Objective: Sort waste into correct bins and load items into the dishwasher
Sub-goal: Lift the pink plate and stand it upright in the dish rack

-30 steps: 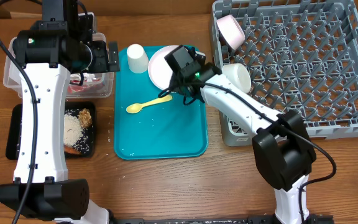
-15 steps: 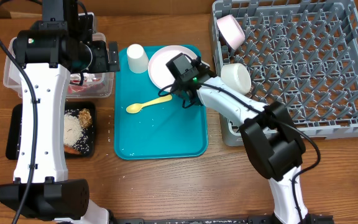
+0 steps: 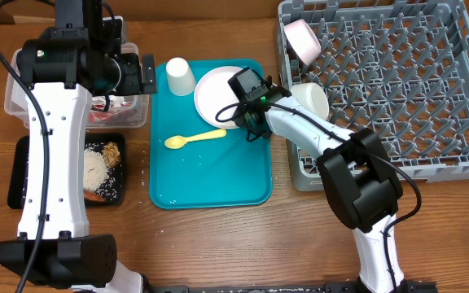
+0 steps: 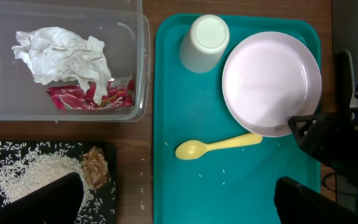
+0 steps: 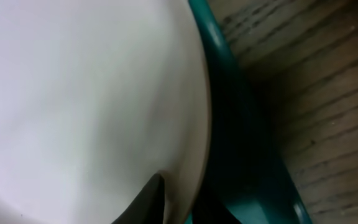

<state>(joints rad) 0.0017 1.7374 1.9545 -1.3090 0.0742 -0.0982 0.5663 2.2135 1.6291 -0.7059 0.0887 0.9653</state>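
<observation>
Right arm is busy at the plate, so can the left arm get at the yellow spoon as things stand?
Probably yes. The yellow spoon lies uncovered on the teal tray, its bowl end nearest the left arm's fingers, which are open. Only the right arm's fingers at the plate crowd the handle tip.

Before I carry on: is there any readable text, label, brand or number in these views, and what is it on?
On the red-and-white wrapper in the clear tub: white print, too blurred to read.
On the plate, cup, spoon, teal tray and dish rack: no markings visible.
No text can be read in any view.
</observation>
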